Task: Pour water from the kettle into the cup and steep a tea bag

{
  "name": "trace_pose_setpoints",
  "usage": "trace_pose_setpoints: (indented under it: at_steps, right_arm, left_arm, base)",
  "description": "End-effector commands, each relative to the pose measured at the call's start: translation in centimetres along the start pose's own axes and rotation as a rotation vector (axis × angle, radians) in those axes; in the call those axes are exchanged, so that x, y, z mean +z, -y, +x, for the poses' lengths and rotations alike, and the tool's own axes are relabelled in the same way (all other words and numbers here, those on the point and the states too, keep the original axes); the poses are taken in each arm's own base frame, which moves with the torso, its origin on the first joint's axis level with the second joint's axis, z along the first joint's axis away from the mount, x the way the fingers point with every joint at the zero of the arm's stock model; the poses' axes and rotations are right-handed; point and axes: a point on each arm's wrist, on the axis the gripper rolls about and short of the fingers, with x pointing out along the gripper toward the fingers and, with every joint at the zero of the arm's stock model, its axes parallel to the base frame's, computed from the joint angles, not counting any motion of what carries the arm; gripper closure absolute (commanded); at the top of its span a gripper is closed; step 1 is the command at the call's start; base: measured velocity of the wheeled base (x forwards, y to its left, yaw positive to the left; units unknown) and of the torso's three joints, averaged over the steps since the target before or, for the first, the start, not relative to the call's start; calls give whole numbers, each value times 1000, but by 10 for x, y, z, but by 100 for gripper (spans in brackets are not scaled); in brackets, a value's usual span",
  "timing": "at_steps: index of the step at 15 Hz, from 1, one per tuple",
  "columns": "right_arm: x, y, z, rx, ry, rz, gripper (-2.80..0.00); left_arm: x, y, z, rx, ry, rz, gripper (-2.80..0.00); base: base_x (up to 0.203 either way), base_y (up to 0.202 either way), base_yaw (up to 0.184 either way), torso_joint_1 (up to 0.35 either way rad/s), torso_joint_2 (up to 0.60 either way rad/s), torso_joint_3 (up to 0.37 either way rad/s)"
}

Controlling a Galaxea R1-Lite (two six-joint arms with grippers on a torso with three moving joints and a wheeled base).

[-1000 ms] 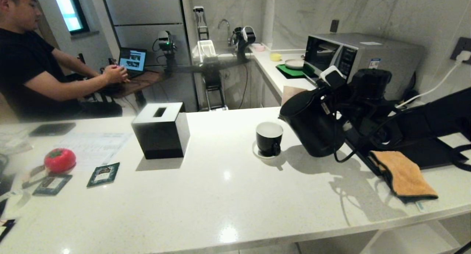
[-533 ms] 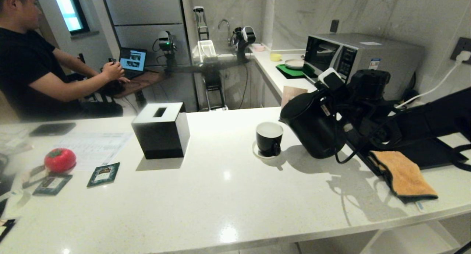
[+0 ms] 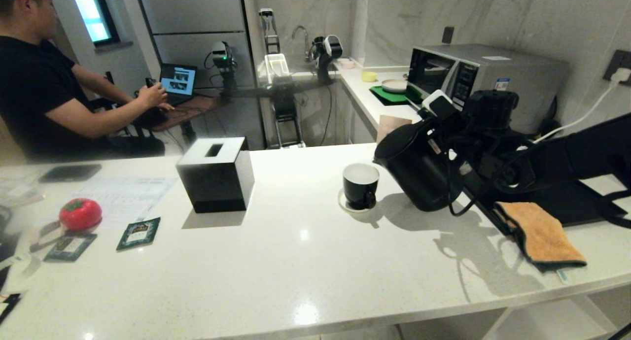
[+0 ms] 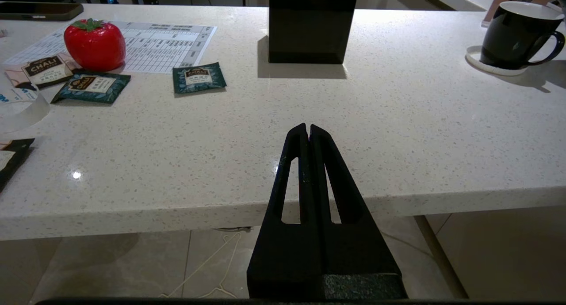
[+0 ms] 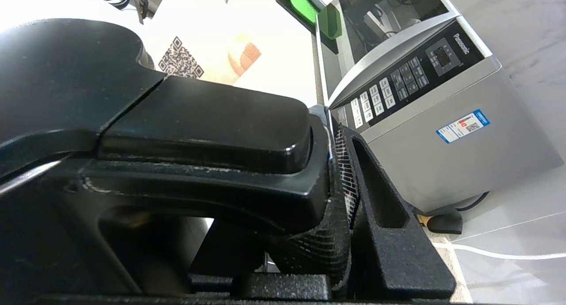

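On the white speckled countertop, the matte black electric kettle tilts spout-first toward the black mug on its saucer — handle clamped in the right gripper. The left gripper, fingers pressed together, hangs at the counter's near edge.

We see marble walls, a bright window far left, and a white speckled counter near us.
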Motion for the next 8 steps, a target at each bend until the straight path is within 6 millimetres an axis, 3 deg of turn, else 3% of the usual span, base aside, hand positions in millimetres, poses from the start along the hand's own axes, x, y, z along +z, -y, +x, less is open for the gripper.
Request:
trace_pose_setpoints:
  at_steps: [1,8]
  right_arm:
    - [1,-1,0,3,-1,-10,0]
    - [5,7,-4,-1,-2,-26,0]
  left_arm:
    - [0,0,0,1,-1,-1,0]
    - [0,0,0,1,0,-1,0]
  base:
    - [0,0,0,0,0,0]
    - [0,0,0,0,0,0]
